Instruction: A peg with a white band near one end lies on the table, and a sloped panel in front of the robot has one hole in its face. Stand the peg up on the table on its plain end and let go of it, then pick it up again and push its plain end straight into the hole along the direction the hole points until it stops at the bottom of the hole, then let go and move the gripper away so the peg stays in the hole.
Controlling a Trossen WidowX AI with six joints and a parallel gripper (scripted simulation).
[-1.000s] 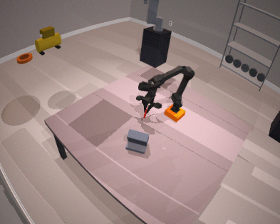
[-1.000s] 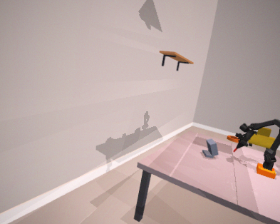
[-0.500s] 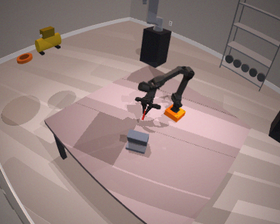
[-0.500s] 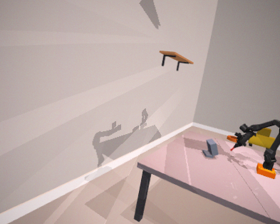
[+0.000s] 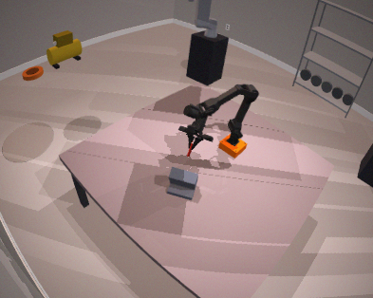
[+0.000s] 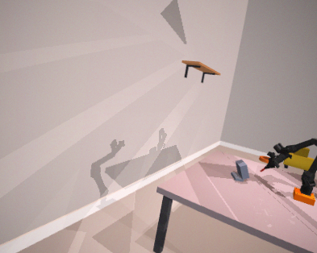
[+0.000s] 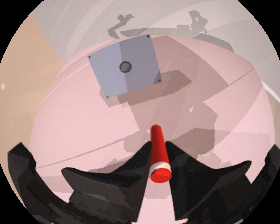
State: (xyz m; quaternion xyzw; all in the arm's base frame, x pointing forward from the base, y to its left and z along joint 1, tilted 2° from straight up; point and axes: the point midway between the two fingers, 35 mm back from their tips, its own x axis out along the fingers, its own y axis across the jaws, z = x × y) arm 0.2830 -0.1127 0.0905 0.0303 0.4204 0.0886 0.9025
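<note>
My gripper [image 5: 192, 144] [image 6: 267, 167] [image 7: 157, 144] is shut on the red peg [image 5: 189, 152] [image 6: 262, 170] [image 7: 159, 152]. The peg's white band [image 7: 161, 165] is at the end nearer the wrist camera. Its plain end points away from the gripper, tilted down toward the panel side, and is clear of the panel. The grey-blue sloped panel [image 5: 183, 176] [image 6: 243, 169] [image 7: 103, 67] stands on the table, ahead and to the left in the wrist view. Its round dark hole [image 7: 125, 66] shows near the middle of the face and looks empty.
The pink table [image 5: 244, 209] [image 6: 207, 193] [image 7: 81, 120] carries the panel and the arm's orange base [image 5: 233, 147] [image 6: 303, 197]. The gripper and peg are between the base and the panel. Shadows of the arm fall on the table. A wall shelf [image 6: 201, 67] is far behind.
</note>
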